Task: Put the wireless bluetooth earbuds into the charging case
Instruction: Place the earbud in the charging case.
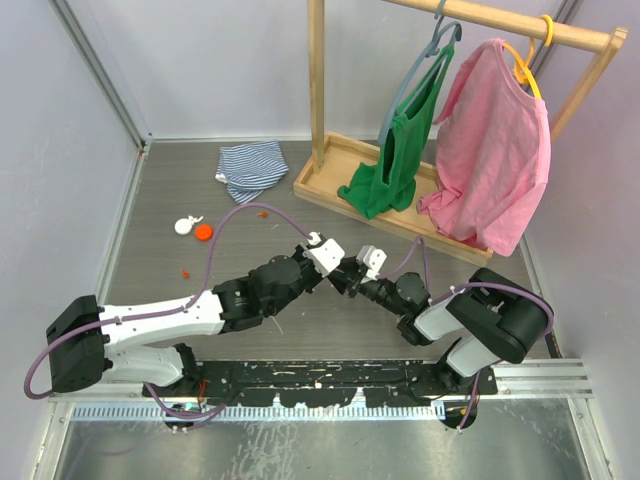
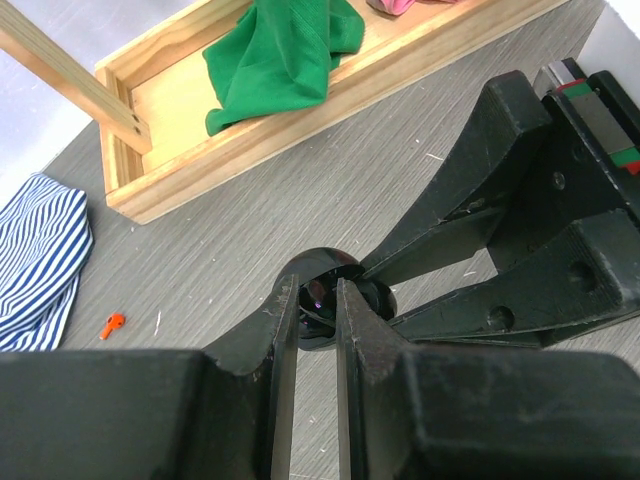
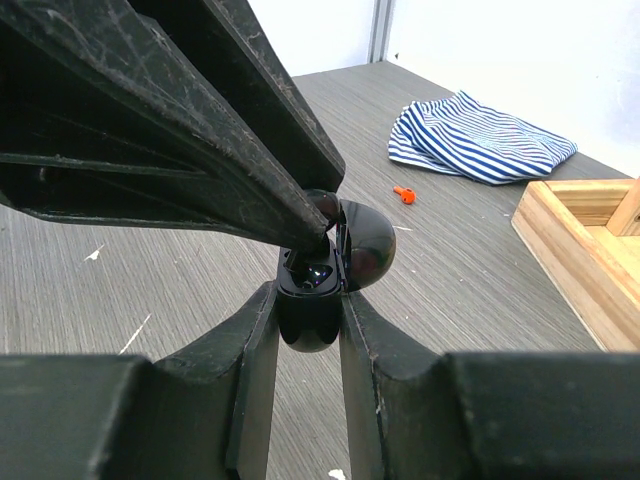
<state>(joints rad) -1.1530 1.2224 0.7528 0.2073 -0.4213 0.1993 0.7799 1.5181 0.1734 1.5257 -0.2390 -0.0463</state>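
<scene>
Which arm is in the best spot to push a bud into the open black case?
Left. The left gripper sits right at the open charging case, while the right gripper is shut on that case, holding it steady.

Charging case [image 3: 308, 318] interior: masked by left claw [image 3: 320, 225] tips.
Object between those tips: dark, unidentifiable.
Case, overhead view: hidden behind the wrists.
Orange earbud [image 2: 112, 324]: detail unresolved.

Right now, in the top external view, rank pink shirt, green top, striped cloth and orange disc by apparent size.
Largest first:
pink shirt
green top
striped cloth
orange disc
Hung clothes likely sit nearer the camera, which inflates them.
</scene>
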